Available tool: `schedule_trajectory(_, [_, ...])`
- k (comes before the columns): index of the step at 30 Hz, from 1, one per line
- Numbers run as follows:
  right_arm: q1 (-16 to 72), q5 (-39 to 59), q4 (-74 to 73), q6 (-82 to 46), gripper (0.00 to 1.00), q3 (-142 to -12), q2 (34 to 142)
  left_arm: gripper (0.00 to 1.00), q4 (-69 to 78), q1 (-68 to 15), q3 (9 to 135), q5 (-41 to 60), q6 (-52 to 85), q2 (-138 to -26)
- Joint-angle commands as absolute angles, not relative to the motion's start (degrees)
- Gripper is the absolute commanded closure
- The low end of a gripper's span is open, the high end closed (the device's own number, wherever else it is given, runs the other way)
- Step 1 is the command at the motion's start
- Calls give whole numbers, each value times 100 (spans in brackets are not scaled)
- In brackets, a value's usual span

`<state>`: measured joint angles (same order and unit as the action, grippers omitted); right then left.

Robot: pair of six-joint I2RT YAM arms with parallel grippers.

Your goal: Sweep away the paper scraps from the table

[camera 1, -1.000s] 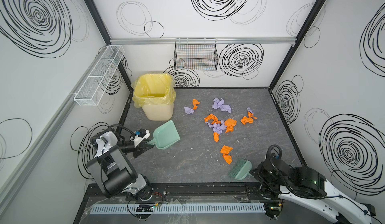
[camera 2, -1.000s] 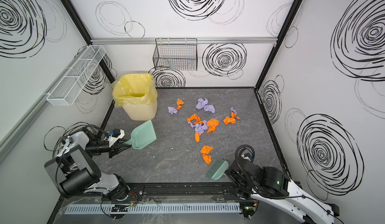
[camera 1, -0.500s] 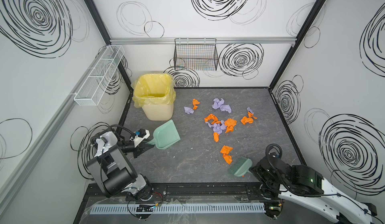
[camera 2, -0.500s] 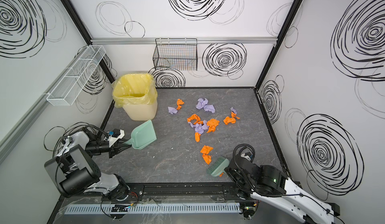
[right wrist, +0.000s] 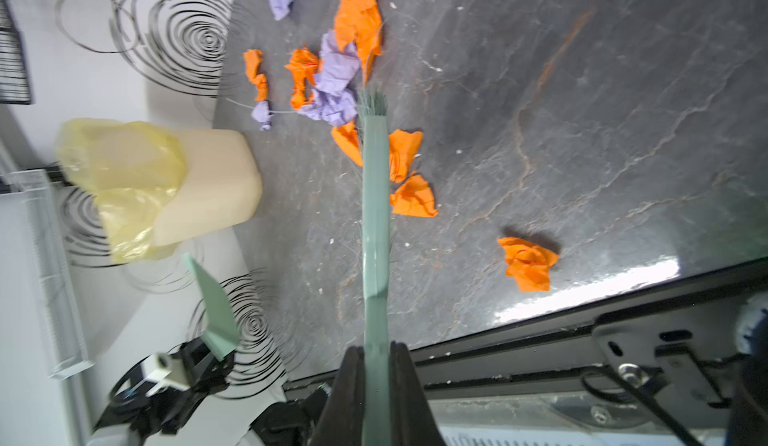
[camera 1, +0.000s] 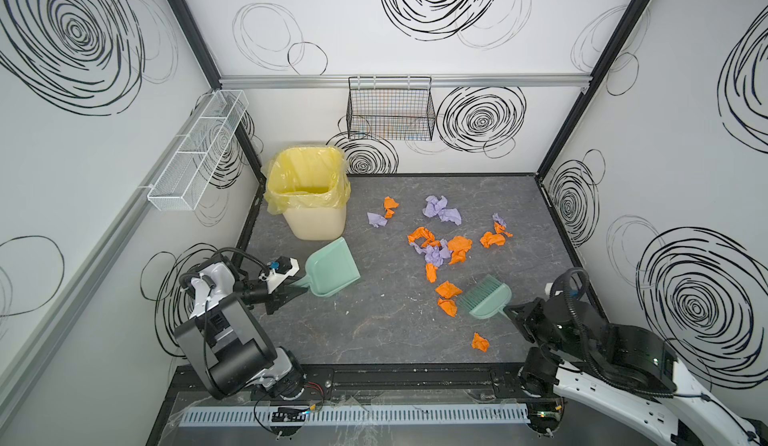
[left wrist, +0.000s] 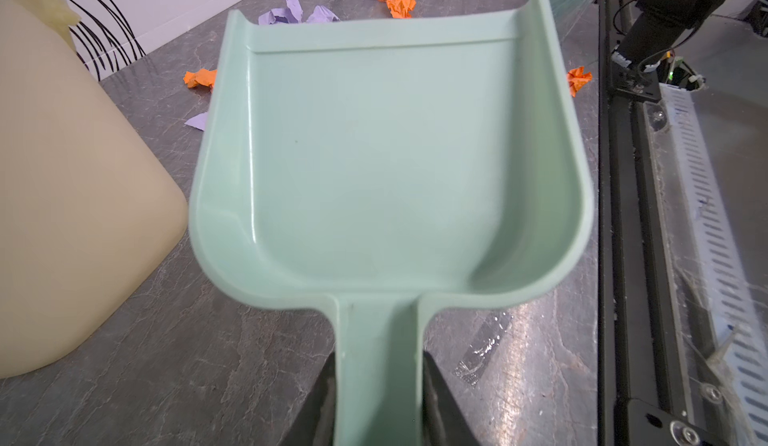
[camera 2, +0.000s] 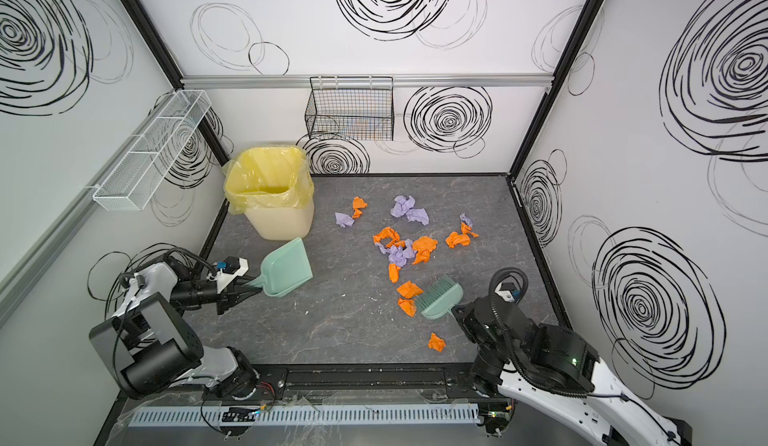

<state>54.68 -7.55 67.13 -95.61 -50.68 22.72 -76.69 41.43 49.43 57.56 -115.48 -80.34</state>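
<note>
Mint dustpan (camera 1: pixel 332 267), handle clamped in the left jaws, faces the paper scraps (camera 1: pixel 459 248) mid-frame; right jaws pinch the brush (camera 1: pixel 487 300) at their lower right, apparently to sweep them in.

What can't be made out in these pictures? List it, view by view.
- Left wrist view: the dustpan fills the frame and hides most of the paper scraps behind it.
- Right wrist view: the brush shows edge-on and its bristles are blurred, so whether they touch the table cannot be told.
- Both top views: the contents of the black wire basket are too small and masked by its mesh.
</note>
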Motion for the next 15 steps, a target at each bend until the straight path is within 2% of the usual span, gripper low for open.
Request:
schedule_trajectory(1, [5266,-362,7239,-9233,100,-5329,2421,100,-8025,4195,5093,5883,-11546,-7906])
schedule_trajectory(6, [4938,551,7260,-8923,100,-5082,2292,100,-8029,4150,5093,5905,-11502,-7841])
schedule_trajectory(12, [5298,876,7266,-9812,100,-4168,1302,100,-8025,4140,4985,5896,-11608,-7827])
schedule_trajectory(15, [5339,1018,7271,-9929,100,-3819,1299,100,-8031,4138,4974,5866,-11678,-7913])
